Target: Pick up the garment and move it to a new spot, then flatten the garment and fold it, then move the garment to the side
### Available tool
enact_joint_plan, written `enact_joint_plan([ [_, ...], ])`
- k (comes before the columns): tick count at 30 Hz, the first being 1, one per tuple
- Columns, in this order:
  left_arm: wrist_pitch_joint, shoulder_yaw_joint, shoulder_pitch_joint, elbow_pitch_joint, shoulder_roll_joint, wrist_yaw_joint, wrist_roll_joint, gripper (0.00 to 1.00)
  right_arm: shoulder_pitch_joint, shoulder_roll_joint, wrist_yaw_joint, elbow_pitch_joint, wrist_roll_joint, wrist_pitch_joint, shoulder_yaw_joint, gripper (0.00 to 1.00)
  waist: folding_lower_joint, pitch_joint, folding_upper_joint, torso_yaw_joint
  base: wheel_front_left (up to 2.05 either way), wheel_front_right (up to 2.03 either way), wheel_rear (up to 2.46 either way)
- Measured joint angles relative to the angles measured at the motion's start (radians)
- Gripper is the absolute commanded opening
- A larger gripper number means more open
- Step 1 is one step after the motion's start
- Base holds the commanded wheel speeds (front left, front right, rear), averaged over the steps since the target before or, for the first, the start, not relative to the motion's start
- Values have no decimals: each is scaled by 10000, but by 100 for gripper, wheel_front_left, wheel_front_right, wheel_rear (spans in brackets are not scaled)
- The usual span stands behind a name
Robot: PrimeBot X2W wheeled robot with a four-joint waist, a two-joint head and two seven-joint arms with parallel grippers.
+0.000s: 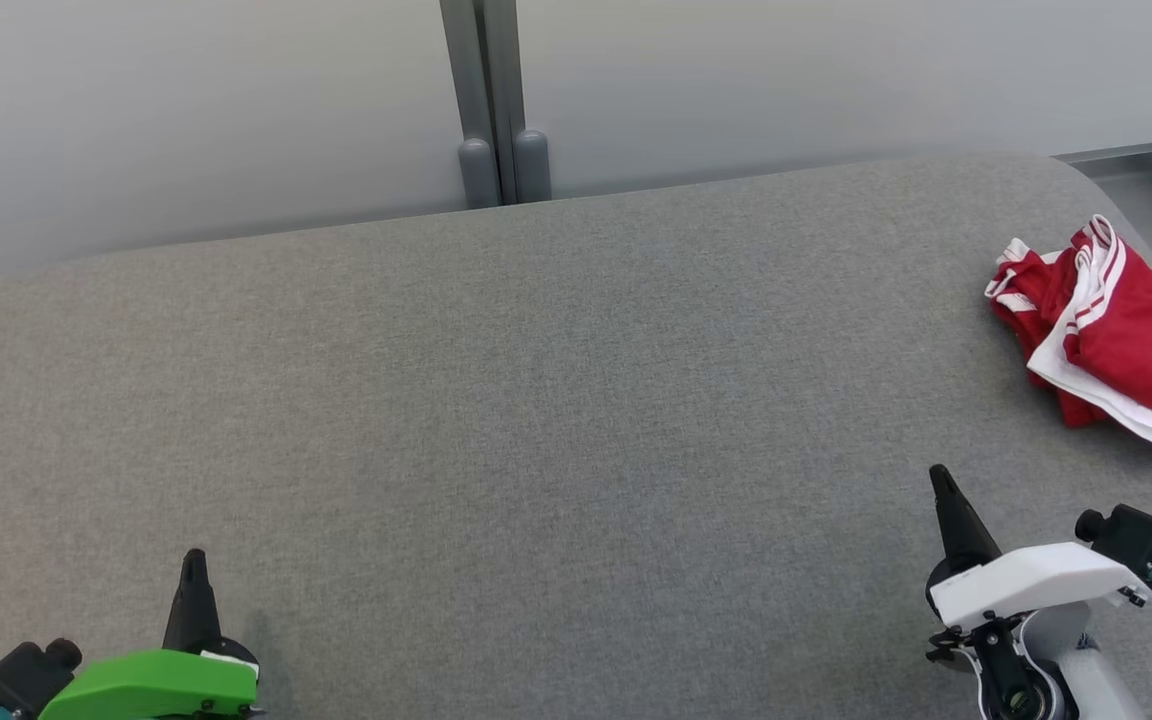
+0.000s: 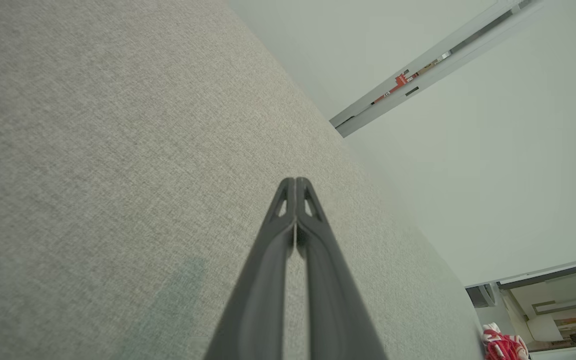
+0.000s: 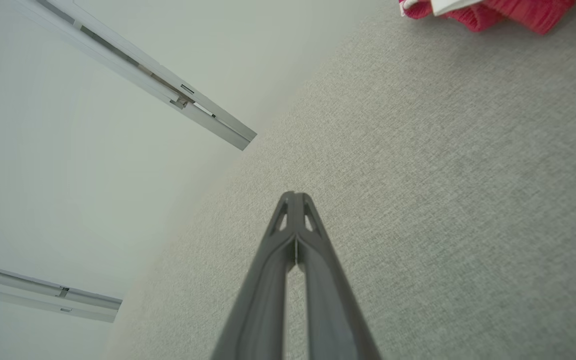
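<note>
Closest to the head camera, at the bottom corners of its view, are the two grippers. At the lower left, the left gripper [image 1: 194, 560] rises from a green housing [image 1: 151, 685], its two dark fingers pressed together into a single point. The left wrist view shows the same: the fingers [image 2: 268, 280] meet at the tips, with a thin slit lower down, closed on nothing. At the lower right, the right gripper [image 1: 941, 478] stands up from a white housing [image 1: 1031, 580], and it too is closed and empty, its fingertips touching in the right wrist view. Both point out over the grey woven cover of the table [image 1: 536, 400]. Neither tip touches the cloth.

The garment [image 1: 1126, 330] is red with white stripes and a white hem. It lies folded in layers at the far right of the table, near the rounded corner, and the right edge of the head view cuts it off. It sits ahead of the right gripper and to its right, well apart from it, with the whole width of the table between it and the left gripper. In the right wrist view it shows as red folds at the top edge. In the left wrist view it is a small red-and-white bundle low in the right corner.

Behind the table stands a pale wall [image 1: 186, 100], and a grey upright post [image 1: 491, 100] meets the table's far edge.
</note>
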Motion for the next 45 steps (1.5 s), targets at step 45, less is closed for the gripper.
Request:
enact_joint_plan([
  [45,1204,36,-541,-506,33,0,-4332,0,284,-25,-2,-1007,4552,1164,-616,0,0,-56,0,207,0,0,0],
])
